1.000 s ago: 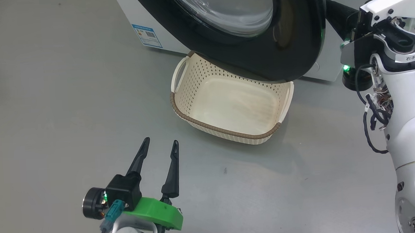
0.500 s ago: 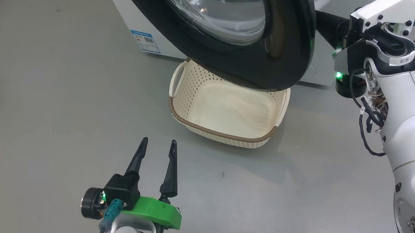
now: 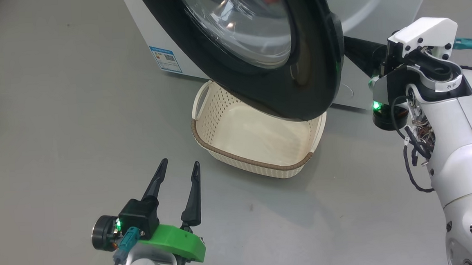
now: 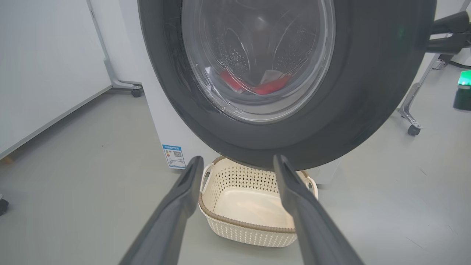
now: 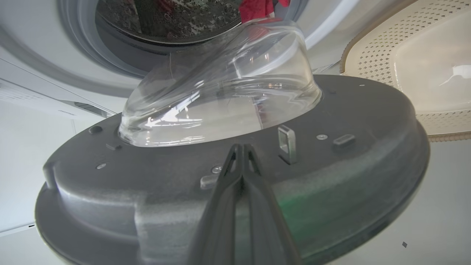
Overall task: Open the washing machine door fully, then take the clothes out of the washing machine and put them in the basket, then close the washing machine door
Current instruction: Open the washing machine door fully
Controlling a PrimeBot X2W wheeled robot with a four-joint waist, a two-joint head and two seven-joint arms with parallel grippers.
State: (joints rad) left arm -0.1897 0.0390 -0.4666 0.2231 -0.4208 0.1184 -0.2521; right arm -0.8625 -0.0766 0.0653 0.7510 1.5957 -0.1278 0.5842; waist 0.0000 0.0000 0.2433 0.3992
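Light: bright, even | shadows: soft | glare — washing machine door (image 3: pixel 247 45)

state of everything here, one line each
basket: upright on the floor, empty
washing machine door: partly open, swung out above the basket
clothes: inside the washing machine
left gripper: open, holding nothing
right gripper: shut, tips at the door's inner face

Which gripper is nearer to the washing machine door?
Right. The right gripper, shut, lies along the inner face of the washing machine door; the left gripper hangs open above the floor, short of the basket.
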